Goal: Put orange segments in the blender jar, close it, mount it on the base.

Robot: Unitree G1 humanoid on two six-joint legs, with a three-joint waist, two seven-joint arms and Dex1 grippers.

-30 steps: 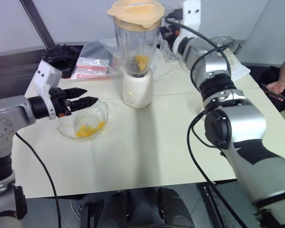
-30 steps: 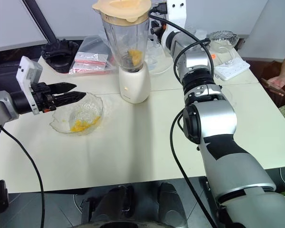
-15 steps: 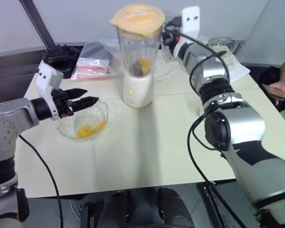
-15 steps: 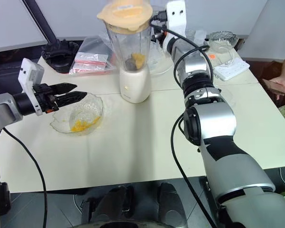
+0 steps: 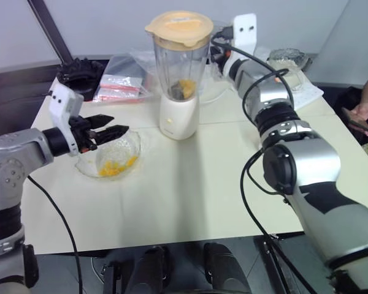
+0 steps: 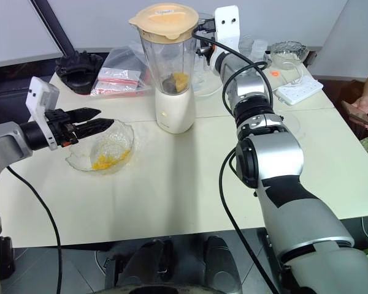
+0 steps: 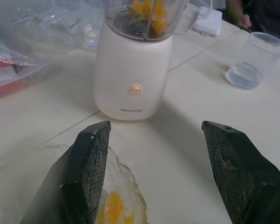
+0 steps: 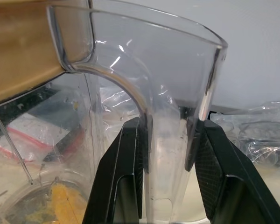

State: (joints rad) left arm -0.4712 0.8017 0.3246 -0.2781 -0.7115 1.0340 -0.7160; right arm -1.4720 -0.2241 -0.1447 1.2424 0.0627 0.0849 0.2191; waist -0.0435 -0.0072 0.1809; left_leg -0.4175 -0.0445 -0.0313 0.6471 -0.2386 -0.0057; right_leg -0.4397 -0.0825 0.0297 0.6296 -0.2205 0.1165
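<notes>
Your blender jar (image 5: 179, 61) sits on the base (image 5: 178, 116) on the bench (image 5: 190, 177), lid on, orange segments (image 5: 185, 87) inside. Your right end effector (image 8: 170, 154) is clamped on the jar's handle to steady it. Your left end effector (image 5: 113, 130) waits apart over the bowl (image 5: 107, 160).

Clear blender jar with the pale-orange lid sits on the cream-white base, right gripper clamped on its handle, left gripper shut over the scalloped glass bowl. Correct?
One slip: the left gripper is open, not shut; the left wrist view shows its fingers wide apart above the scalloped glass bowl. The rest holds: the lidded clear blender jar is on the cream-white base, the right gripper clamped on its handle.
</notes>
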